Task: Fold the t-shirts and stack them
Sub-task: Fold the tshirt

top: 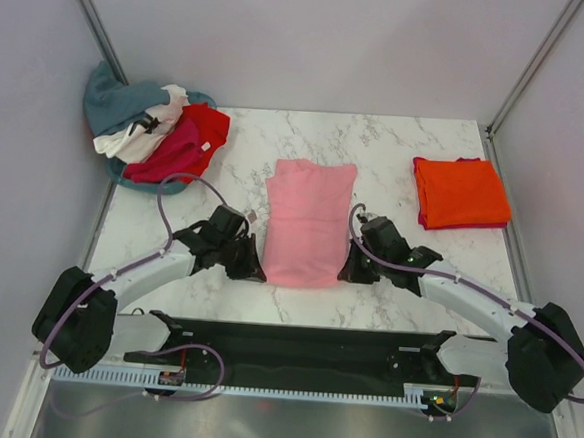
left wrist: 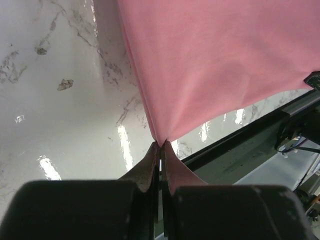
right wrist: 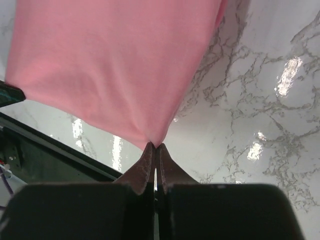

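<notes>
the left end effector (left wrist: 160, 146) and right end effector (right wrist: 154, 146) are pinching the pink t-shirt's (top: 307, 220) near corners. the shirt's near edge is lifted off the table, the rest is lying on it.

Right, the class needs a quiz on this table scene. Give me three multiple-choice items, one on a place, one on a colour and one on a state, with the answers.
1. Where on the table does the folded orange shirt lie?
A. far right
B. centre
C. far left

2. What colour is the shirt between the left claw and the right claw?
A. teal-grey
B. light pink
C. white

3. How do the two claws stand?
A. both wide open
B. one open, one shut
C. both shut on cloth

Answers:
1 A, the top view shows it by the table's right edge.
2 B, the pink shirt has its near corners running into both claws.
3 C, each wrist view shows the fingers pinched together on pink cloth.
</notes>
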You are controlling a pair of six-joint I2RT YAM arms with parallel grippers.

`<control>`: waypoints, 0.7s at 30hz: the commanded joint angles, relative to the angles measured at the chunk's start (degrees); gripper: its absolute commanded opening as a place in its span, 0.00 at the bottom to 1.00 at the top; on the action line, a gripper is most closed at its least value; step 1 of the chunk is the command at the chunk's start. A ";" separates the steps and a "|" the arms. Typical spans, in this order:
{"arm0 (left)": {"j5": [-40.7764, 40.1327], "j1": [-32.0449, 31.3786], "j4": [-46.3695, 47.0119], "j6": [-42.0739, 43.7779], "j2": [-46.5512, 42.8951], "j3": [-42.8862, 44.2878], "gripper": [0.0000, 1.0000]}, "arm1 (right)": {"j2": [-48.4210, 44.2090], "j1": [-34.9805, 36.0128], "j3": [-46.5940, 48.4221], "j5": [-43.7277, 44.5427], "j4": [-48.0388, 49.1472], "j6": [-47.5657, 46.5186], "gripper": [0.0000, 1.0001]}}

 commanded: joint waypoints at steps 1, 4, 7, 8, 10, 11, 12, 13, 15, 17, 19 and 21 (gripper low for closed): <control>2.17 -0.16 -3.39 -0.67 -4.10 3.22 0.02 | -4.29 0.15 4.59 2.25 -5.18 -1.06 0.00; 2.70 -0.16 -5.15 -0.50 -5.43 5.59 0.02 | -5.96 0.06 7.05 4.70 -8.08 -1.76 0.00; 2.35 0.02 -7.44 0.55 -4.73 9.28 0.02 | -5.45 -0.81 10.47 7.00 -10.37 -3.43 0.00; 2.52 0.54 -7.71 0.82 -3.69 11.03 0.02 | -4.92 -0.99 11.53 8.39 -10.81 -4.04 0.00; 3.58 1.33 -7.71 1.17 -2.45 12.88 0.02 | -2.65 -2.30 14.51 8.93 -11.61 -5.80 0.00; 3.84 2.12 -7.71 1.52 -0.79 15.07 0.02 | -1.76 -2.92 15.40 9.20 -11.61 -6.33 0.00; 3.67 2.48 -7.71 1.78 0.01 16.31 0.02 | -0.88 -4.40 16.28 9.29 -11.43 -7.38 0.00; 3.58 2.74 -7.80 1.87 0.89 17.54 0.02 | 1.13 -5.20 18.03 9.11 -11.43 -7.82 0.00; 3.49 3.79 -7.97 2.31 3.35 21.58 0.02 | 3.25 -7.22 20.06 7.63 -11.35 -8.79 0.00; 3.05 4.58 -7.97 2.66 5.02 25.44 0.02 | 6.15 -10.39 23.13 5.96 -10.99 -10.11 0.00; 3.58 5.20 -8.59 3.10 8.18 28.18 0.02 | 9.48 -12.93 26.81 4.37 -10.12 -10.99 0.00; 3.67 6.08 -9.11 3.37 11.16 31.78 0.02 | 12.21 -14.35 29.63 3.67 -9.94 -11.87 0.00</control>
